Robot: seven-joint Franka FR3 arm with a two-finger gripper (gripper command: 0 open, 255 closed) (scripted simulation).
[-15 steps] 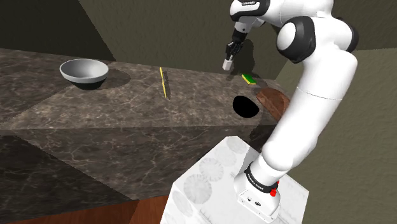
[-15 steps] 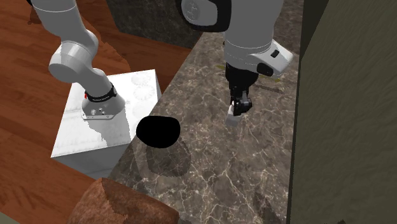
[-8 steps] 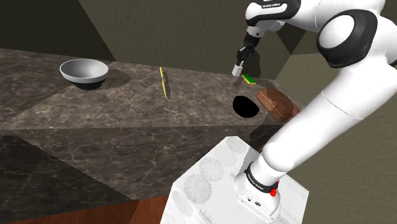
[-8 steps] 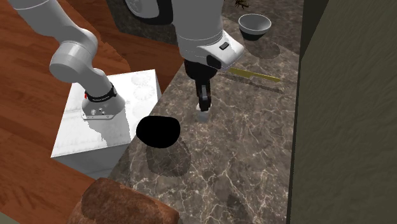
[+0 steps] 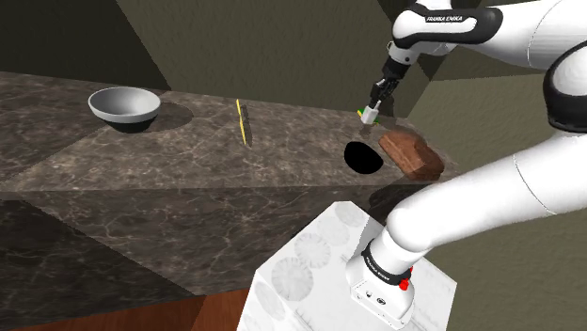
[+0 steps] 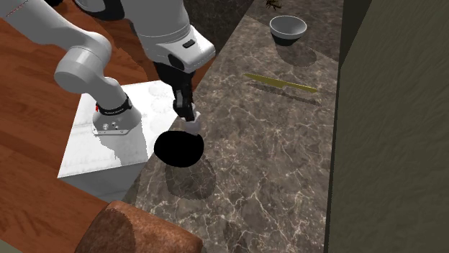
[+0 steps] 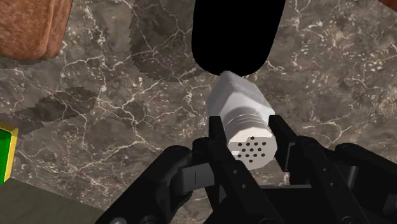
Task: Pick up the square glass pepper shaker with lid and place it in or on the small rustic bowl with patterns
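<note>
My gripper point(image 5: 378, 102) is shut on a small white square shaker point(image 5: 373, 116) with a perforated lid and holds it in the air. In the wrist view the shaker point(image 7: 240, 108) sits clasped between the fingers point(image 7: 217, 141), lid end toward the camera. Just beyond it lies a flat black round shape point(image 7: 236, 32), which is how the bowl is drawn. In the second exterior view the gripper point(image 6: 187, 115) and shaker point(image 6: 192, 126) hang right above that black bowl point(image 6: 178, 149) at the counter's edge. In the shoulder view the black bowl point(image 5: 363, 157) is below the shaker.
A grey bowl point(image 5: 124, 105) stands far off at the shoulder view's left, with a thin yellow utensil point(image 5: 243, 122) between it and the gripper. A green and yellow block point(image 7: 6, 154) and a brown loaf point(image 5: 411, 154) lie close to the black bowl. The white stand point(image 5: 329, 273) is below.
The arm has carried the shaker toward the shoulder view's right, from the back of the counter to above the black bowl near the counter edge. The grip has stayed shut.
</note>
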